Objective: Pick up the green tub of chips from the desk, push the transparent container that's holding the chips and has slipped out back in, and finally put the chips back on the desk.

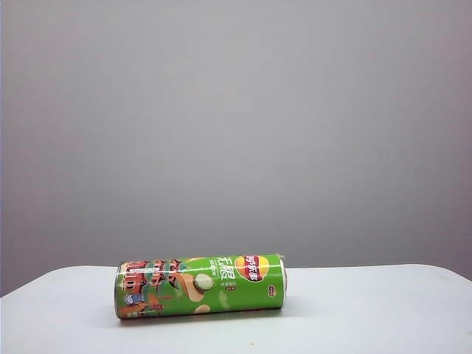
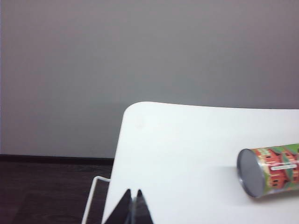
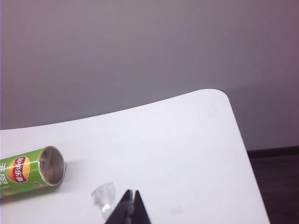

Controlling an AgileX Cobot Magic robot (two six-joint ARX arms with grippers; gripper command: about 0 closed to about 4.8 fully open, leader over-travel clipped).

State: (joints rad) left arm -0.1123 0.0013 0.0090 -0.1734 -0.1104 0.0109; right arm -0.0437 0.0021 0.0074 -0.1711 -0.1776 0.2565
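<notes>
- The left gripper (image 2: 132, 205) has its fingers clenched tip to tip with nothing between them; it sits at the near corner of the white bench (image 2: 187, 140), well apart from the can.
- The right gripper (image 3: 130, 206) likewise has its fingers pressed together on nothing, low over the bench, with a small scrap of clear plastic (image 3: 103, 195) lying just beside the tips.
- The green tub of chips (image 1: 200, 285) lies on its side on the bench, long axis running across the exterior view, near the bench's front middle.
- In the right wrist view the tub's open mouth faces the camera: a silvery inner wall shows, and whether chips sit deep inside cannot be told. No tray sticks out of it.
- The label carries a red-and-yellow round logo reading "Lay's", large white Chinese lettering beside it, reddish building artwork toward the other end, and pictured chips with a pale round item. Smaller print is too fine to read.
- The left wrist view alone shows the closed grey metal base of the tub, plus dark floor and a white frame below the bench edge.
- The exterior view shows neither arm; only the tub, the bench and a grey wall.
</notes>
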